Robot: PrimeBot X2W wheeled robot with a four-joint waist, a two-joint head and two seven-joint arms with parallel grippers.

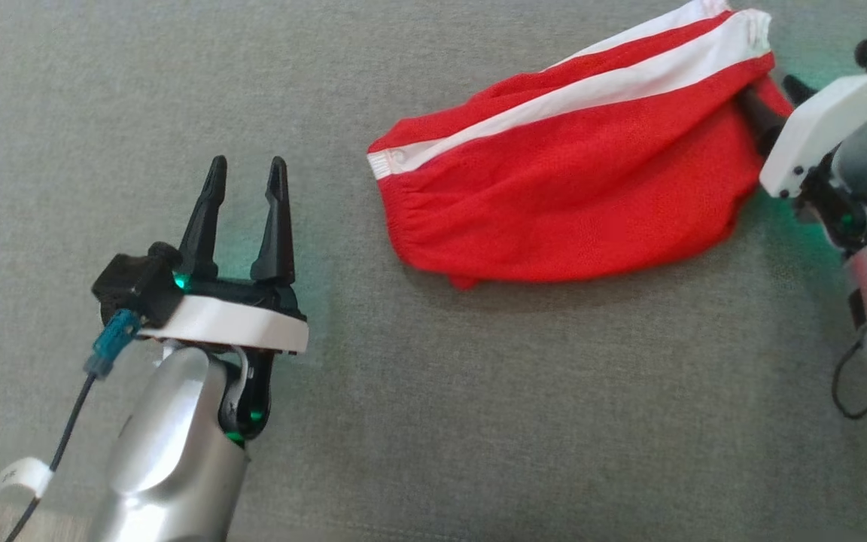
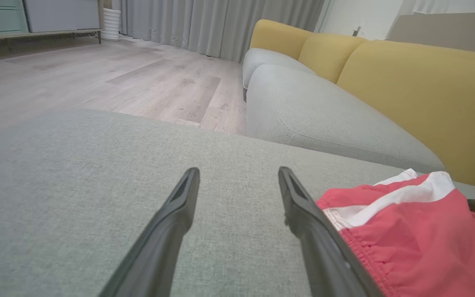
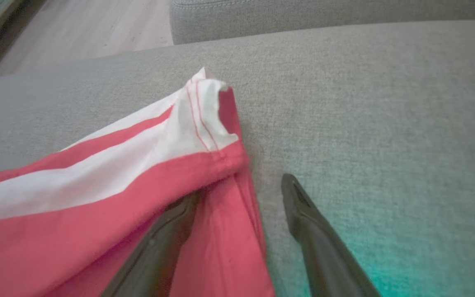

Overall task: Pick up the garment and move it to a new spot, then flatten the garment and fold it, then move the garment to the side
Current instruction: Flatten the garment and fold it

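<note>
Red garment w/ white stripes lies bunched on the grey cushion, toward the robot's R side. L gripper hovers over bare cushion well apart from it, fingers spread, holding nothing. R gripper is at the garment's R edge, jaws wide, one finger tucked under a red fold, the other over bare fabric, no pinch.

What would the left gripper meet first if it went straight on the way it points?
Probably just bare grey cushion; the left gripper points past the red garment, which lies to its right.
</note>
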